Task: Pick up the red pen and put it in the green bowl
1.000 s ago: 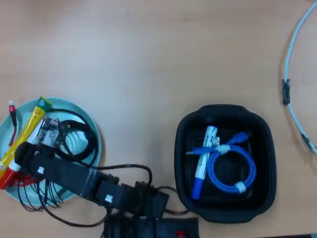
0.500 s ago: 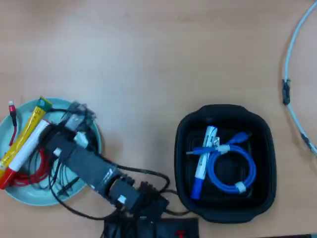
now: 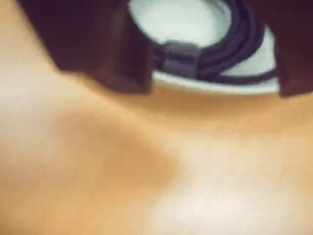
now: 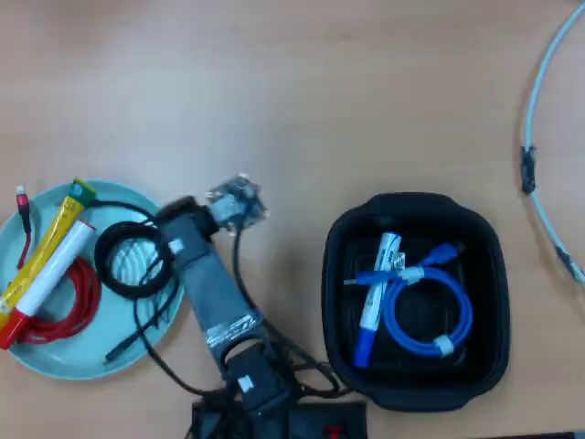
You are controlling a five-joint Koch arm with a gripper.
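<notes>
Gripper (image 4: 187,212) is hanging at the green bowl (image 4: 55,366) rim, carrying nothing; jaw state I cannot tell; red pen (image 4: 47,279) is lying well to its left overhead, inside the bowl beside a yellow marker (image 4: 41,249) and red cable (image 4: 73,311); pen looks light, rigid, slick-barrelled; mid-barrel is likely the best hold.

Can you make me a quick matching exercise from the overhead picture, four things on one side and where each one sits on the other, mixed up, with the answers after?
Things:
1. red pen
2. white marker with blue cap
3. coiled black cable
4. pale cable

Places:
A. curving along the right edge of the table
B. in the green bowl, beside the yellow marker
C. in the black tray, next to the blue cable
D. in the green bowl, on its right side near the arm

Pairs: 1-B, 2-C, 3-D, 4-A
</notes>
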